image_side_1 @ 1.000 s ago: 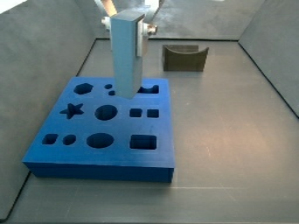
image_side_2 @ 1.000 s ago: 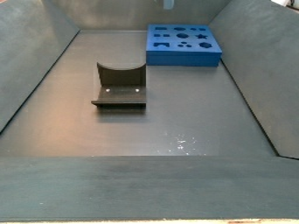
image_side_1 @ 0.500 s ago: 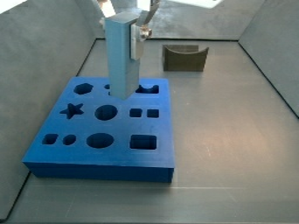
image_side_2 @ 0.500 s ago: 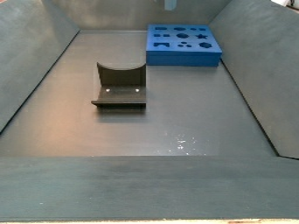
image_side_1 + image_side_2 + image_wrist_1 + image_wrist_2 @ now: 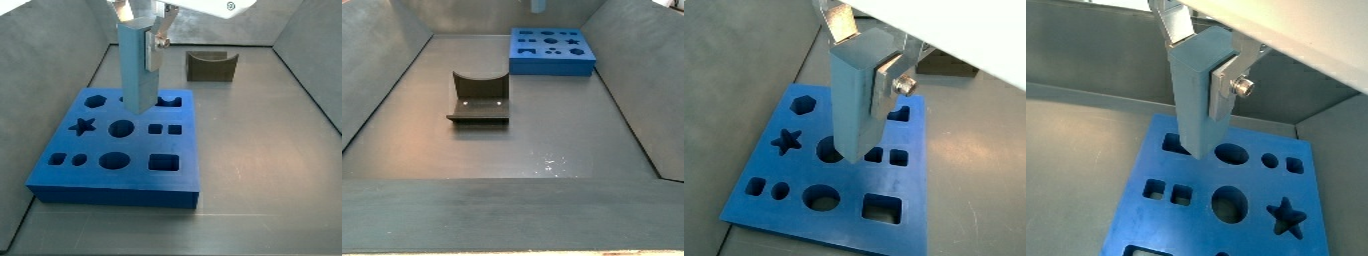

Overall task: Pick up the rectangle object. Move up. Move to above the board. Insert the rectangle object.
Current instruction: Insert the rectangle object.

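Note:
The rectangle object [image 5: 136,65], a tall light blue-grey bar, hangs upright with my gripper [image 5: 142,22] shut on its top end. In both wrist views silver fingers [image 5: 885,76] clamp the rectangle object [image 5: 852,100] from two sides. Its lower end is over the space between the middle and near rows of holes of the bright blue board [image 5: 80,150], beside a dark cut-out [image 5: 1173,146]. I cannot tell whether it touches the board [image 5: 844,205]. In a side view the board [image 5: 553,62] lies at the far end of the floor, and the gripper is out of frame there.
The fixture [image 5: 211,66], a dark bracket on a base plate, stands on the grey floor behind and to the right of the board; in a side view the fixture [image 5: 478,98] is mid-floor. Sloped grey walls [image 5: 54,60] enclose the bin.
The gripper has turned the bar a little above the board. The board and the fixture have not moved.

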Motion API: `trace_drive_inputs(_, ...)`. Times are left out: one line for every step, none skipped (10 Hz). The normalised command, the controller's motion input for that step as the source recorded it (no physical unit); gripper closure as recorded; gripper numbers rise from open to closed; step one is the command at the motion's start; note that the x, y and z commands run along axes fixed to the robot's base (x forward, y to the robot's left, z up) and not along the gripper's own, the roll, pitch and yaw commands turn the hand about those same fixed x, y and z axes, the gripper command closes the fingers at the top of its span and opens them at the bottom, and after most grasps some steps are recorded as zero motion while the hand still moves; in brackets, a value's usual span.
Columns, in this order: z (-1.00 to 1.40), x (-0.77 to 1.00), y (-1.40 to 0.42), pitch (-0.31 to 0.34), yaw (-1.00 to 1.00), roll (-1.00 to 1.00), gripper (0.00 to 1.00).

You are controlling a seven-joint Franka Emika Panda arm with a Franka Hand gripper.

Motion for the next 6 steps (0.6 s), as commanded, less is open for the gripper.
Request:
trace_drive_inputs(-0.07, 0.00, 0.00, 0.000, -0.38, -0.02, 1.00)
trace_drive_inputs(-0.13, 0.00, 0.00, 0.000, -1.00, 0.00, 1.00)
trace_drive_inputs(-0.13, 0.00, 0.00, 0.000, -1.00, 0.00, 1.00)
trace_drive_inputs(0.00, 0.00, 0.00, 0.000, -0.18, 0.00, 1.00)
trace_drive_inputs(0.00, 0.00, 0.05, 0.000, 0.00, 0.00, 1.00)
trace_drive_inputs(-0.11, 0.00, 0.00, -0.023, -1.00, 0.00, 1.00)
